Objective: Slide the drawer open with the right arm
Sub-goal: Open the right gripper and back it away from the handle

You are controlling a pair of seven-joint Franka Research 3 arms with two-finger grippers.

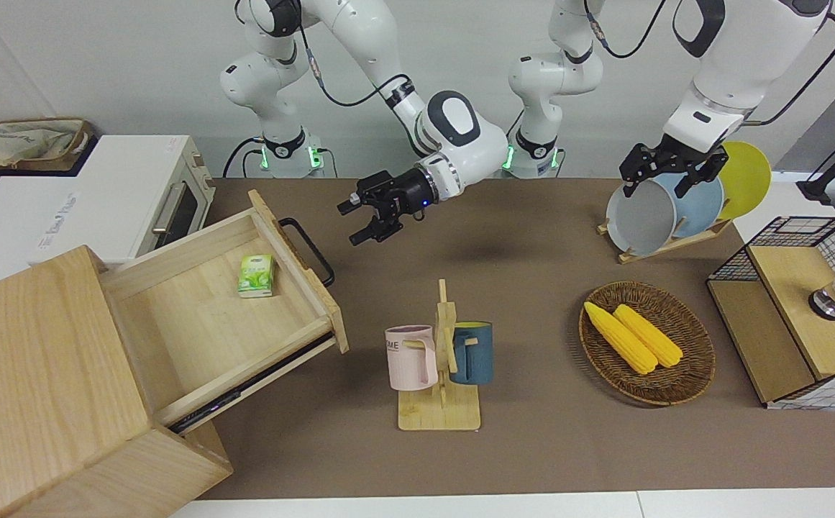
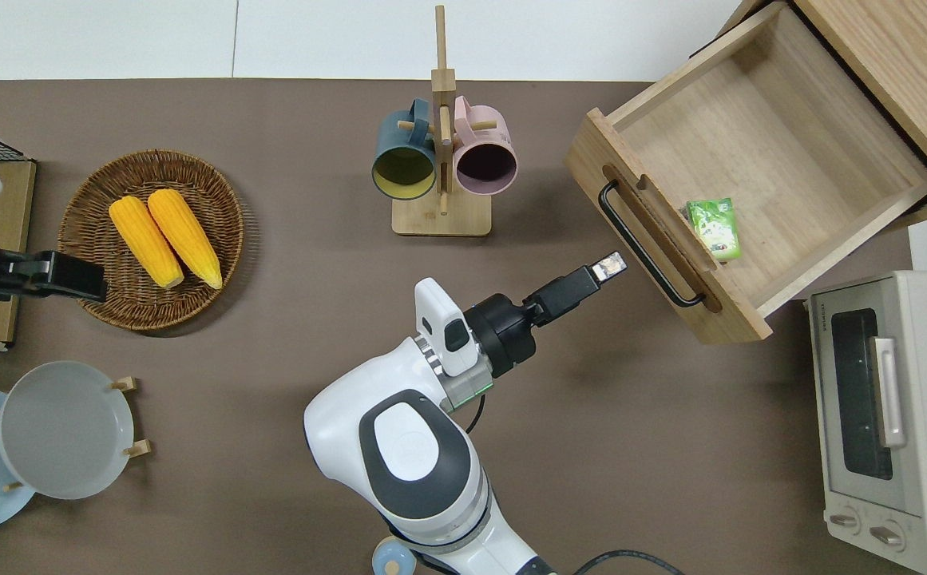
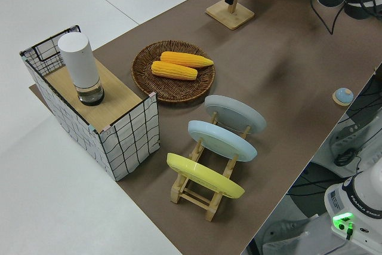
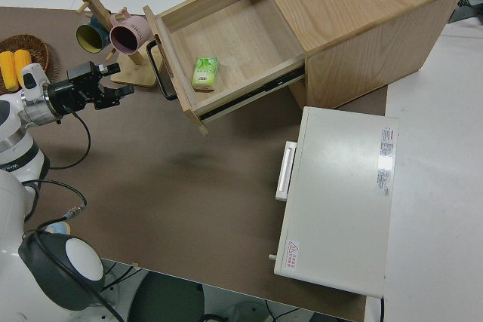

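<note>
The pale-wood drawer (image 1: 201, 316) (image 2: 782, 136) (image 4: 234, 43) stands pulled far out of the big wooden cabinet (image 1: 36, 374) (image 2: 902, 64). A small green packet (image 1: 256, 275) (image 2: 715, 229) lies inside it. Its black loop handle (image 1: 309, 248) (image 2: 647, 247) (image 4: 162, 73) is free. My right gripper (image 1: 351, 224) (image 2: 611, 263) (image 4: 121, 79), with the blue light, is open and empty. It hangs over the bare table, a short gap from the handle, toward the table's middle. My left arm is parked, its gripper (image 1: 654, 188) open.
A white toaster oven (image 1: 137, 194) (image 2: 886, 415) stands beside the cabinet, nearer to the robots. A mug rack (image 1: 440, 360) (image 2: 441, 160) stands mid-table. A basket (image 1: 697, 374) with corn, a plate rack (image 1: 676, 208) and a wire-mesh box (image 1: 791, 309) are at the left arm's end.
</note>
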